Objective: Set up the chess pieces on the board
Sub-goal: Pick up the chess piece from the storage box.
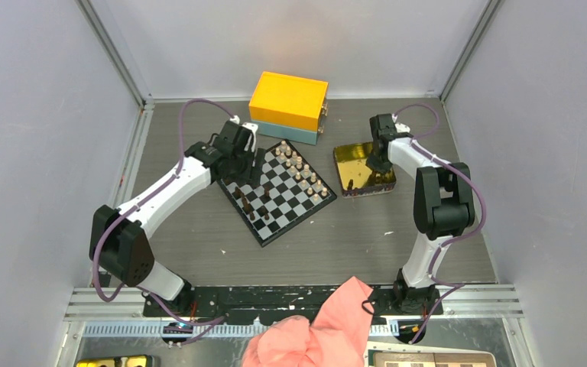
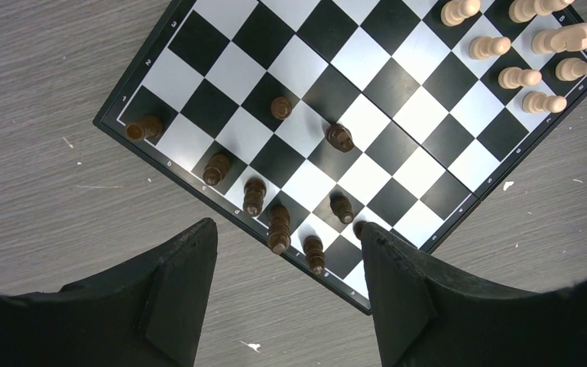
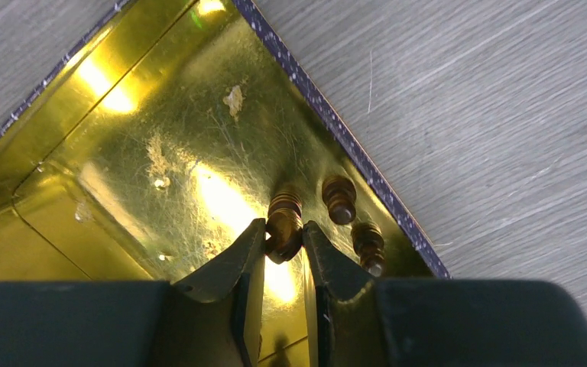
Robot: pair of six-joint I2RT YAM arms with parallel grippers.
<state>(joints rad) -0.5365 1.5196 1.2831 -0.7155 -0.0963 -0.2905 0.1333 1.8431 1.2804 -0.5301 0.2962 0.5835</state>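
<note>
While the right gripper [image 3: 283,233] is down in the gold tin [image 3: 122,145], fingers pinched on one dark piece [image 3: 284,218], two more dark pieces [image 3: 339,200] lie just beside it by the tin wall. The left gripper [image 2: 287,228] hovers over the board [image 2: 367,177] edge, fingers wide, holding nothing. Dark chessmen [image 2: 340,138] stand scattered on the near rows, light chessmen [image 2: 520,76] along the far side

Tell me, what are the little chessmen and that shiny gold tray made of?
Dark chessmen: probably turned wood, stained brown with a slight sheen; the ringed, lathe-like shapes suggest it.
Light chessmen: likely the same wood left pale, with a matte look.
Gold tray: looks like thin metal with a mirror-bright finish, showing glare, scratches and folded corners; gold-coated card cannot be ruled out.
</note>
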